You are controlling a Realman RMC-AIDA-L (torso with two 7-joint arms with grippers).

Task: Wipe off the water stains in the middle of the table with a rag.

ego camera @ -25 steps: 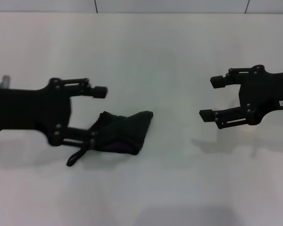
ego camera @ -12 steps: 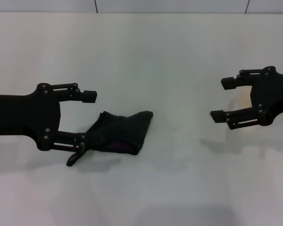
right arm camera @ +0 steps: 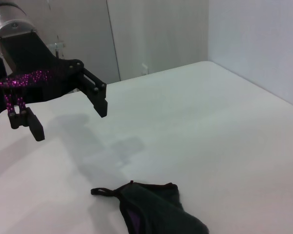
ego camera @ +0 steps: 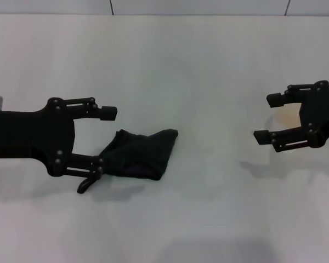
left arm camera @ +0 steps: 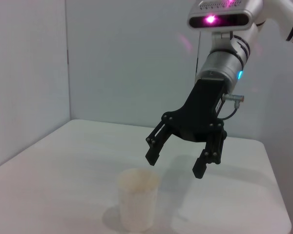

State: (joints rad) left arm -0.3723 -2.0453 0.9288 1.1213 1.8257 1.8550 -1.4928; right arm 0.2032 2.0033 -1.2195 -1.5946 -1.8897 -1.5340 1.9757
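The dark rag [ego camera: 141,152] lies crumpled on the white table [ego camera: 197,66], left of the middle, with a thin strip trailing from its left end. It also shows in the right wrist view [right arm camera: 158,209]. My left gripper [ego camera: 105,138] is open and empty, hovering at the rag's left end; the right wrist view [right arm camera: 70,121] shows it raised above the table. My right gripper [ego camera: 267,118] is open and empty at the right, above a paper cup. The left wrist view shows this gripper too [left arm camera: 176,165]. No water stains show in any view.
A white paper cup [left arm camera: 136,197] stands on the table under my right gripper; it shows faintly between the fingers in the head view [ego camera: 288,118]. Grey walls border the table's far edge.
My right gripper has moved steadily to the right. My left gripper drew back to the left and then came slightly right again. The rag has not moved.
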